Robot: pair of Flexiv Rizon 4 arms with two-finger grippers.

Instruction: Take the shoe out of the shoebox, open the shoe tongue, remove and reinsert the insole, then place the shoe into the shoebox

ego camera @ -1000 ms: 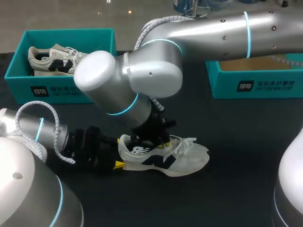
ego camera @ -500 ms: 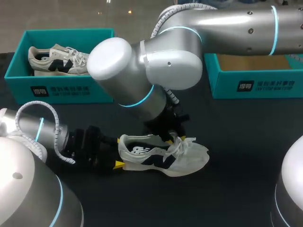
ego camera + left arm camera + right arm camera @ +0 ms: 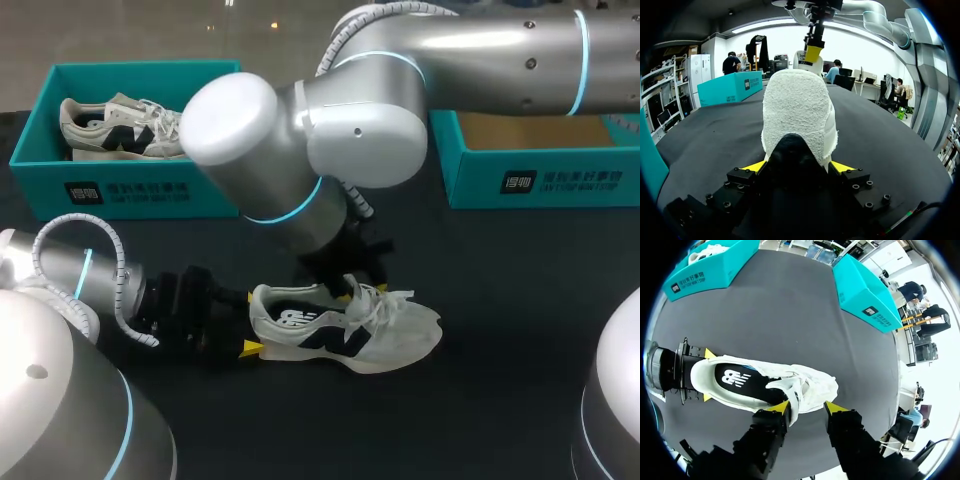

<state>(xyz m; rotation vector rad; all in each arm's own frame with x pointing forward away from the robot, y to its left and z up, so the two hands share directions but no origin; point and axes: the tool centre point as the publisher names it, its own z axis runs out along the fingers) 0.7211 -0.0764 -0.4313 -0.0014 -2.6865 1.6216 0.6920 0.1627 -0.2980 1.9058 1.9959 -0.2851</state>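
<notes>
Black table [image 3: 500, 400]; shoe [image 3: 345, 335]; two shoeboxes [image 3: 120, 190] [image 3: 560, 180]

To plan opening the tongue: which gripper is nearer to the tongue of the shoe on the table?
Right. The right gripper is open at the tongue. The left gripper clamps the heel, at the other end of the shoe.
</notes>
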